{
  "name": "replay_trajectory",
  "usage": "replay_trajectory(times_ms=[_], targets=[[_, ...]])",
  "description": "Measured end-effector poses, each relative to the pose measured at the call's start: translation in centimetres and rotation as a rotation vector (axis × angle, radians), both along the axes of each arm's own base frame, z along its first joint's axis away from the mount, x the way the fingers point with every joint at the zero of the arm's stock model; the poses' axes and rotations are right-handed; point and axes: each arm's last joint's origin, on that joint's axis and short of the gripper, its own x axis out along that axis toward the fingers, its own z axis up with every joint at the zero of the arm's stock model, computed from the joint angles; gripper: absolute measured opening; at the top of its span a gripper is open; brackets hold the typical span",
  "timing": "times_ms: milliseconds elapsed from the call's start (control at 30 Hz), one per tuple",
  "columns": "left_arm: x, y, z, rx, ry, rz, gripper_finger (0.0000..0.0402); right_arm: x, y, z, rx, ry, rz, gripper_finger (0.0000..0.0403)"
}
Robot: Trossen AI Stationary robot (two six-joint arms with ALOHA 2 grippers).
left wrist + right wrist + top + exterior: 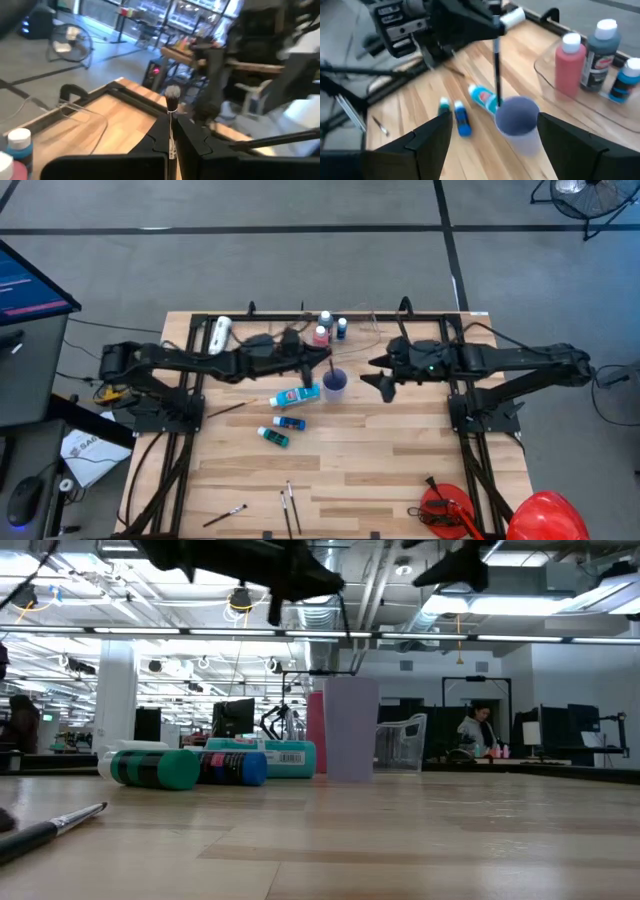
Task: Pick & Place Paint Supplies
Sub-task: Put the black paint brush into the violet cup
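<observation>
My left gripper [322, 362] hangs above the table's middle, shut on a thin dark-handled brush [172, 100]. The brush stands upright over the blue-purple cup [334, 383]. My right gripper [383, 383] hovers open just right of the cup [518, 117], raised, with nothing between its fingers. Left of the cup, a light blue tube [297, 396], a blue bottle [290, 422] and a teal bottle [273, 436] lie on their sides. Red [570, 62], teal [600, 55] and blue [625, 80] bottles stand in the clear tub [555, 92]. My left gripper pinches the brush just below its bristle head [172, 142] between its two fingers, which reach in level from the table's left and lie across it. The brush is upright, bristles [172, 91] on top. Its handle [497, 65] hangs down to the cup's mouth, clear of the table.
More brushes lie near the front edge [290, 505] [225, 515], and one lies at mid-left [228, 408]. A white bottle [220, 333] lies at the far left. Red tools [445, 510] sit at the near right corner. Bare wood stretches right of the cup.
</observation>
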Motion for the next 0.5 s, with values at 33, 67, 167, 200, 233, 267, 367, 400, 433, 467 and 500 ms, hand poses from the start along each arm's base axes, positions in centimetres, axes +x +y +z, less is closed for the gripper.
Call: replay_trajectory(times_ms=[33,67,167,200,233,267,367,400,433,467,500], targets=[[0.6,-0.1,-0.2,0.011,0.012,0.021,0.0,-0.3,0.0,0.0,-0.006,0.016,0.005,0.0283],[1.2,-0.2,-0.4,0.015,0.02,0.046,0.0,-0.6,0.0,-0.1,-0.011,0.037,0.01,0.0283],[2.6,-0.2,-0.8,0.021,0.042,0.104,0.0,-1.3,0.1,-0.3,-0.037,0.088,0.027,0.0283],[2.9,-0.1,-0.9,0.023,0.048,0.109,0.0,-1.4,0.0,-0.3,-0.048,0.105,0.033,0.0283],[3.2,-0.1,-1.1,0.023,0.065,0.124,0.0,-1.6,0.0,-0.4,-0.055,0.116,0.037,0.0283],[3.5,0.0,-1.4,0.023,0.083,0.138,0.0,-1.7,0.0,-0.4,-0.062,0.126,0.041,0.0283],[4.1,-0.4,-2.7,0.029,0.152,0.183,0.0,-1.7,0.1,-0.5,-0.094,0.144,0.064,0.0283],[4.3,-0.6,-3.3,0.031,0.168,0.191,0.0,-1.7,0.1,-0.5,-0.104,0.145,0.07,0.0283],[4.4,-0.8,-3.6,0.029,0.177,0.195,0.0,-1.7,0.1,-0.5,-0.111,0.145,0.074,0.0283],[4.5,-1.0,-3.9,0.02,0.185,0.204,0.0,-1.7,0.0,-0.5,-0.116,0.146,0.076,0.0283],[4.6,-1.2,-4.1,0.013,0.187,0.211,0.0,-1.7,0.0,-0.5,-0.12,0.147,0.079,0.0283]])
